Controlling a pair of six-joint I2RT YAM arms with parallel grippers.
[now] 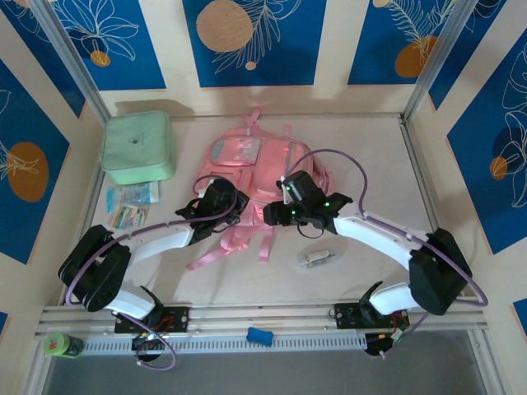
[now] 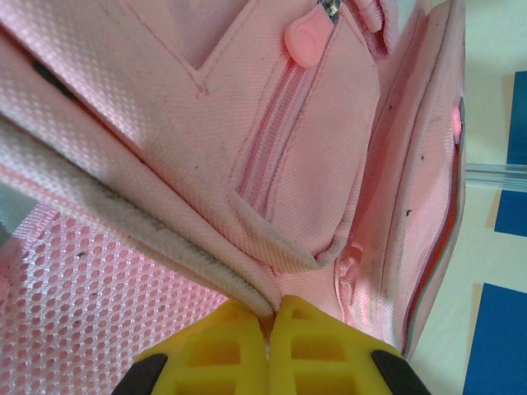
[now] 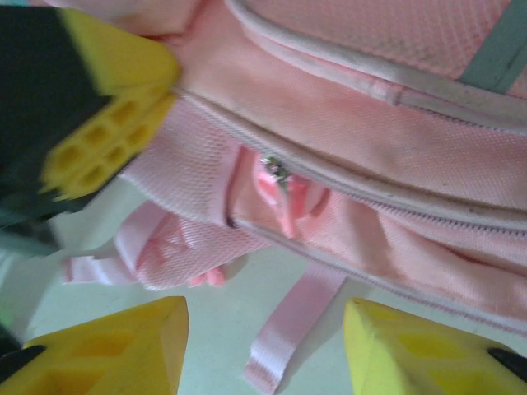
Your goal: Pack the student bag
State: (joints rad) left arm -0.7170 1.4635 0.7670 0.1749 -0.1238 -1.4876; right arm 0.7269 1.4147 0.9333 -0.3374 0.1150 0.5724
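Note:
The student bag [image 1: 247, 156], pink with pale grey panels, lies in the middle of the table with its straps trailing toward the arms. My left gripper [image 1: 233, 206] is at the bag's near edge. In the left wrist view its yellow fingers [image 2: 222, 350] are shut on a fold of the bag's grey-piped seam [image 2: 189, 255]. My right gripper [image 1: 273, 214] sits just right of it, open, with its jaws wide apart [image 3: 263, 317] over the table. A loose pink strap [image 3: 292, 329] lies between them. A pink zip pull [image 3: 280, 185] hangs just ahead of the right fingertips.
A mint green zip case [image 1: 137, 146] stands at the back left, with flat printed packets [image 1: 132, 206] in front of it. A small white object [image 1: 317, 257] lies right of the straps. On the front rail are a blue piece [image 1: 259, 336] and a green bottle [image 1: 62, 346].

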